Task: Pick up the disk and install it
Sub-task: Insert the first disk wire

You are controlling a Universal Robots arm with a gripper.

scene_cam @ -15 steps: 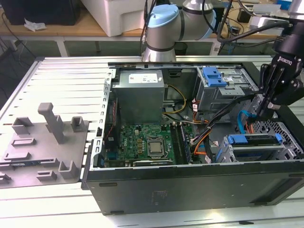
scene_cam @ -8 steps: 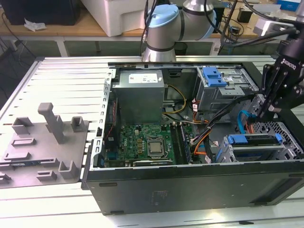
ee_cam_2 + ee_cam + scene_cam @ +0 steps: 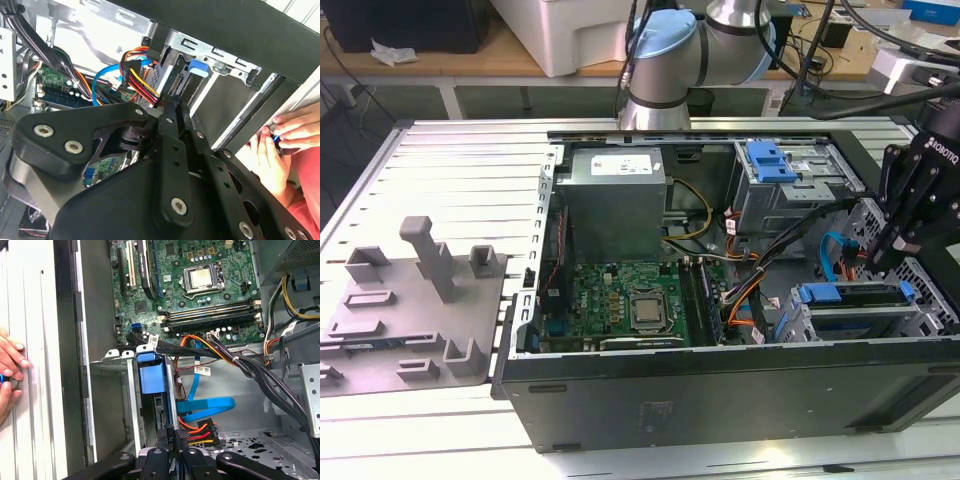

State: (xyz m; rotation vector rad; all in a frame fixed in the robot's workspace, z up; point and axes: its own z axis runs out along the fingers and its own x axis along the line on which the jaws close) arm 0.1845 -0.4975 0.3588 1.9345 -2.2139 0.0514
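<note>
My hand (image 3: 883, 263) is clenched, fingertips together just above the disk (image 3: 850, 294). The disk sits in the drive cage (image 3: 930, 305) at the case's four o'clock in the exterior view. I judge I'm bearing on its blue rail to seat it squarely.
</note>
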